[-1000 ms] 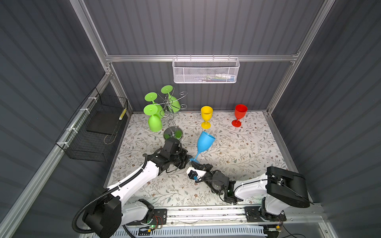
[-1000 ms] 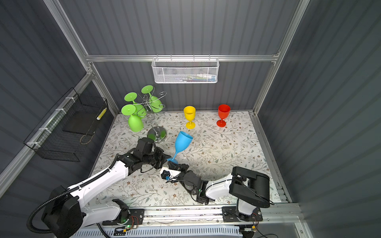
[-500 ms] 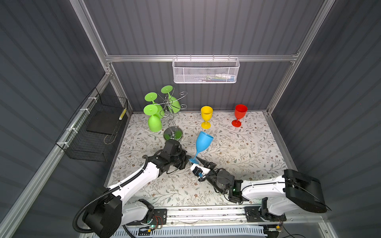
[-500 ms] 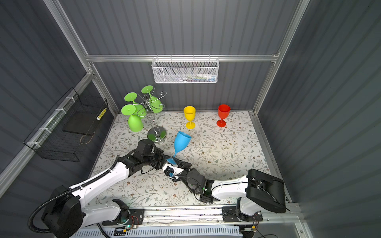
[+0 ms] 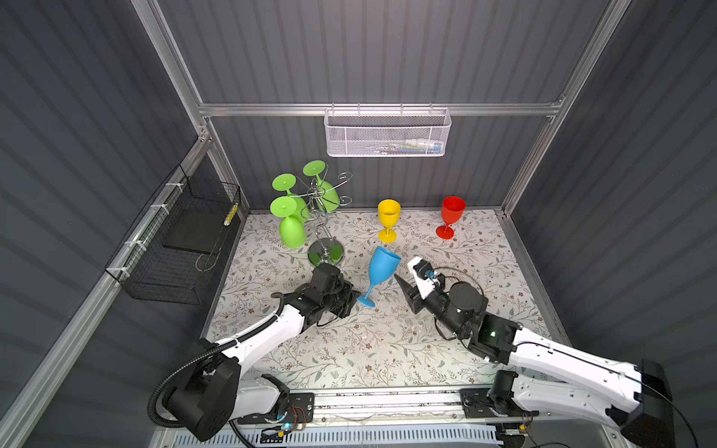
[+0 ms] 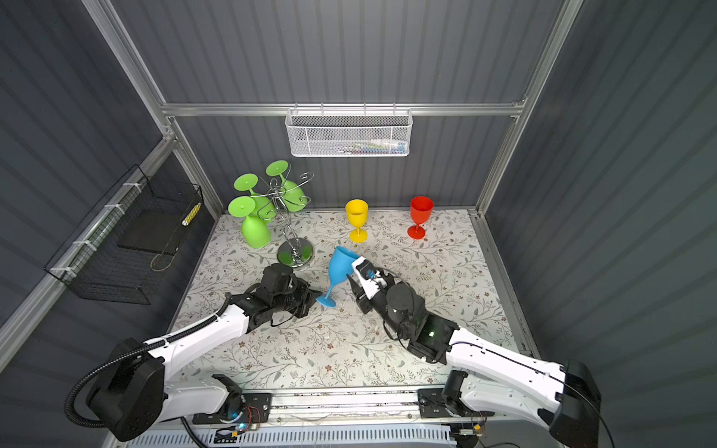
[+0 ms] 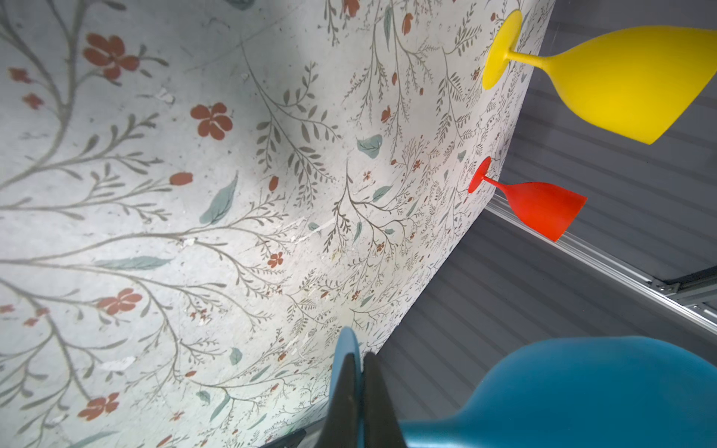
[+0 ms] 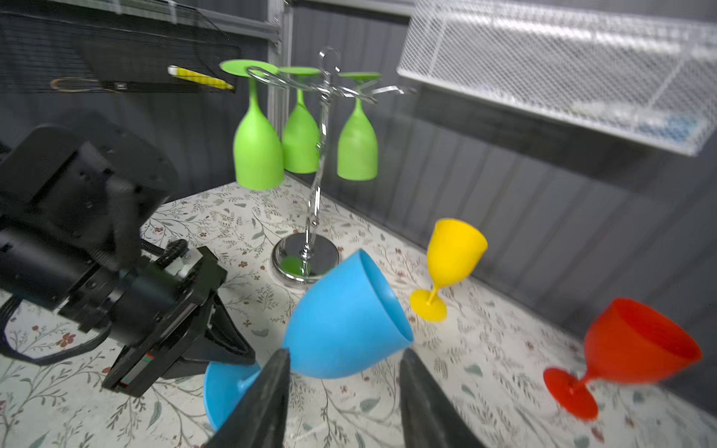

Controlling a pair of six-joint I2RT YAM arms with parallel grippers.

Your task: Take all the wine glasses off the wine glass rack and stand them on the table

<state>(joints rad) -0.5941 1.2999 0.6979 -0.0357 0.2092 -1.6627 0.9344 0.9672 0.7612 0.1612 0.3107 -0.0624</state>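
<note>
The chrome wine glass rack (image 5: pixel 325 248) (image 6: pixel 295 252) (image 8: pixel 306 258) stands at the back left with three green wine glasses (image 5: pixel 291 229) (image 8: pixel 258 155) hanging upside down from it. A blue wine glass (image 5: pixel 382 265) (image 6: pixel 340 263) (image 7: pixel 582 388) (image 8: pixel 341 329) leans tilted off the rack, with its foot low near the mat. My left gripper (image 5: pixel 355 298) (image 6: pixel 315 296) (image 7: pixel 361 362) is shut on that foot's rim. My right gripper (image 5: pixel 405 277) (image 6: pixel 355 280) (image 8: pixel 345 353) stands open on the bowl's right, the bowl just ahead of its fingertips.
A yellow glass (image 5: pixel 388 217) (image 8: pixel 454 252) and a red glass (image 5: pixel 450 215) (image 8: pixel 636 349) stand upright near the back wall. A white mesh basket (image 5: pixel 388 134) hangs on the back wall and a black wire basket (image 5: pixel 178 248) on the left wall.
My right gripper has opened and swung from the blue glass's foot out to the right of its bowl. The left gripper keeps its hold on the foot.
</note>
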